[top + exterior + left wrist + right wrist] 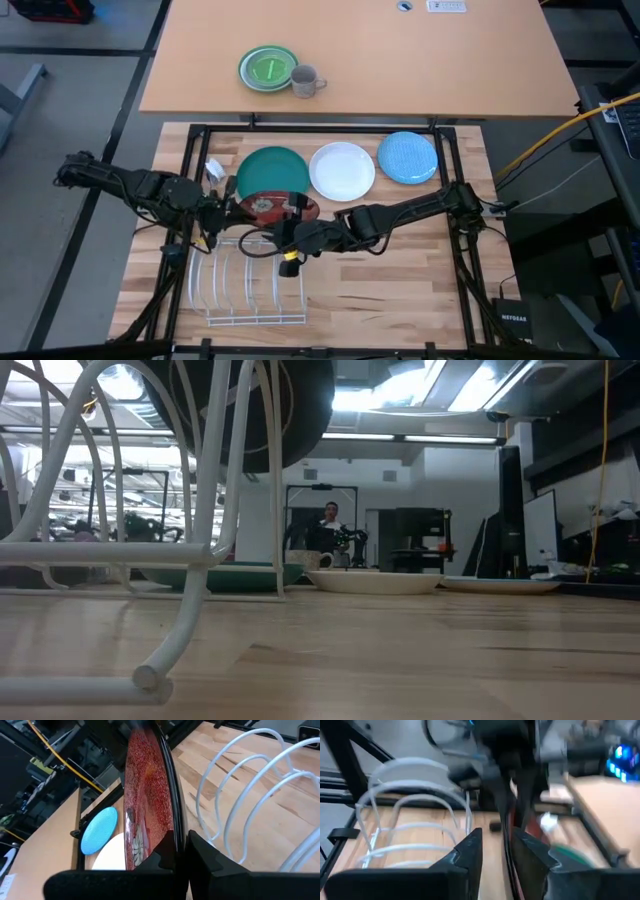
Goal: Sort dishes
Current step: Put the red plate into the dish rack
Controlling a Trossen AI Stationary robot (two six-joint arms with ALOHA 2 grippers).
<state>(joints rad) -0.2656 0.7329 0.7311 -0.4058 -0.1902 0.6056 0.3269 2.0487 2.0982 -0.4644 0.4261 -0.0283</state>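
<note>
Your 2 arms meet over the middle of the table [400, 290], just beyond the white wire rack [245, 290], and both are on the same dish. The dark red plate [268, 206] with pale flower marks is lifted on edge between them. In the left wrist view that plate [150, 795] stands nearly upright with its speckled red face toward the camera, and the left pincer [181, 852] is clamped on its rim, 1 finger on each side. In the right wrist view the right pincer [497, 850] has its fingers set narrowly apart around the plate's thin dark edge [507, 827]; you cannot tell for sure whether the pads press on it. From above, the right pincer [292, 238] sits at the near side of the plate and the left pincer [222, 212] at its left side.

The other 3 dishes lie flat in a row along the far side of the table: the dark teal plate [272, 168] on the left, partly under the red one, the white plate [342, 170] in the middle, and the light blue speckled plate [408, 157] on the right. The teal and white plates touch or nearly touch.

On the far tan table [450, 70] you have a green plate [266, 69] with a grey mug [305, 81] just beside it.

In the low view the rack's wires [200, 510] fill the left foreground and the plate's dark underside [300, 410] hangs above them.
</note>
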